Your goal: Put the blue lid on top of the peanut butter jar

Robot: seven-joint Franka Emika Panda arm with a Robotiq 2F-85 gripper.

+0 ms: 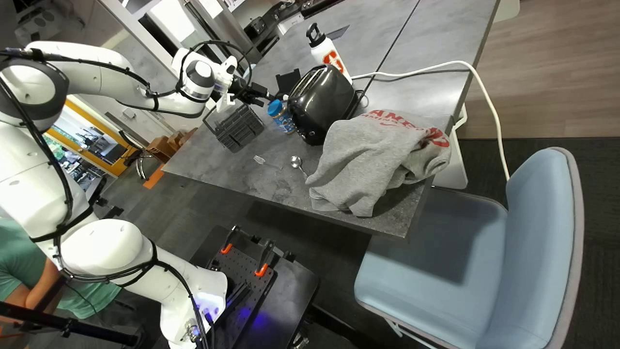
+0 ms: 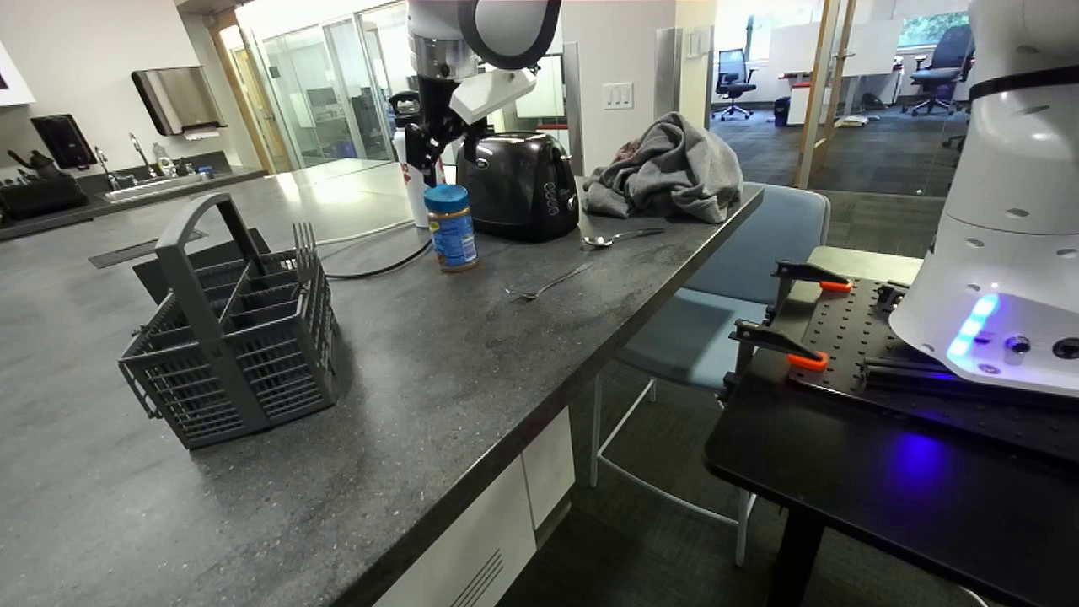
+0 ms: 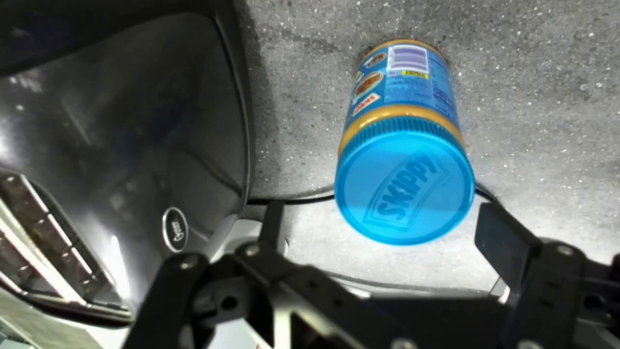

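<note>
The peanut butter jar (image 3: pixel 407 87) stands upright on the grey table, with a blue label; it also shows in both exterior views (image 1: pixel 285 122) (image 2: pixel 453 240). The blue lid (image 3: pixel 404 194), embossed SKIPPY, sits level on top of the jar; it also shows in both exterior views (image 1: pixel 275 107) (image 2: pixel 446 198). My gripper (image 3: pixel 380 213) is open and empty, its fingers apart on either side of the lid in the wrist view. In an exterior view the gripper (image 2: pixel 445 150) is just above the lid and looks clear of it.
A black toaster (image 2: pixel 514 185) stands close beside the jar, with a white bottle (image 1: pixel 331 53) behind. A grey cutlery basket (image 2: pixel 236 354) holds a fork. Two utensils, including a spoon (image 2: pixel 600 241), lie near the table edge beside a grey sweatshirt (image 1: pixel 378 155). A black cord runs behind the jar.
</note>
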